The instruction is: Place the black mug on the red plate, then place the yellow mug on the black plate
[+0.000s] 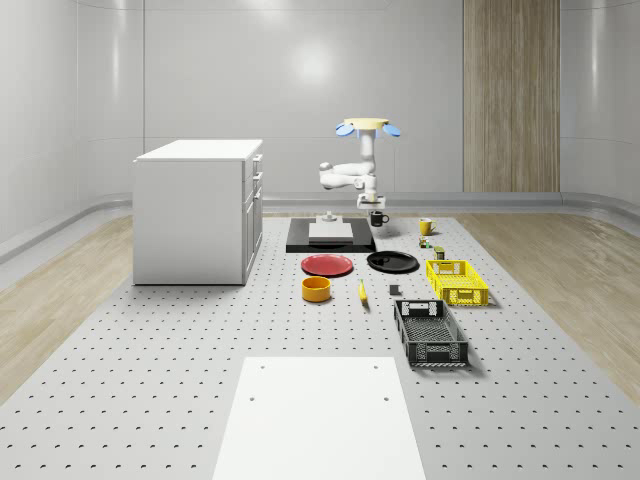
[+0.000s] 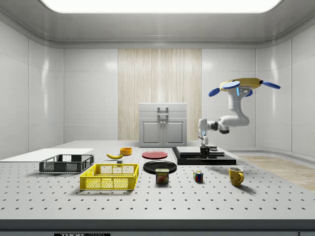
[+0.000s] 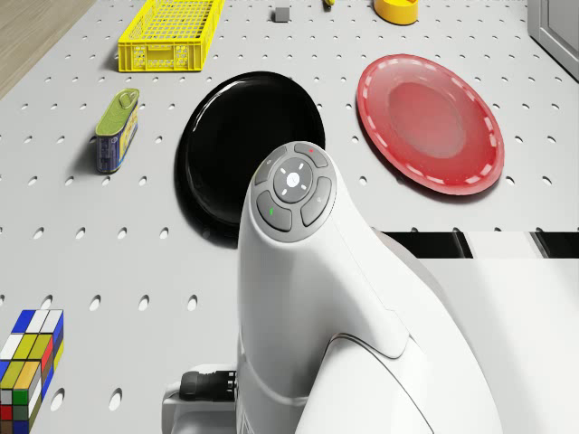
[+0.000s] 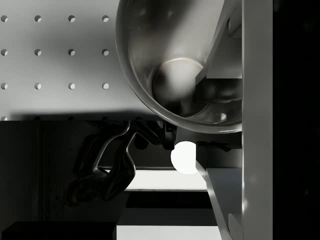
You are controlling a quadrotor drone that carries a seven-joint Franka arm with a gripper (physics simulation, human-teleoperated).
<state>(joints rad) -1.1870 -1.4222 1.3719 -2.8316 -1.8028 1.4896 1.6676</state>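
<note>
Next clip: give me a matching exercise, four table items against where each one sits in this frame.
Items:
1 black mug
2 yellow mug
3 orange bowl
4 banana

Places:
A beside the orange bowl
B just in front of the red plate, whole-scene view
C at the claw, next to the black platform
D alone on the table, behind the yellow crate

Pairs: 1-C, 2-D, 3-B, 4-A

Black plate (image 3: 237,158) partly behind the arm (image 3: 312,298); small grey item (image 1: 394,291) beside the banana unidentifiable.
</note>
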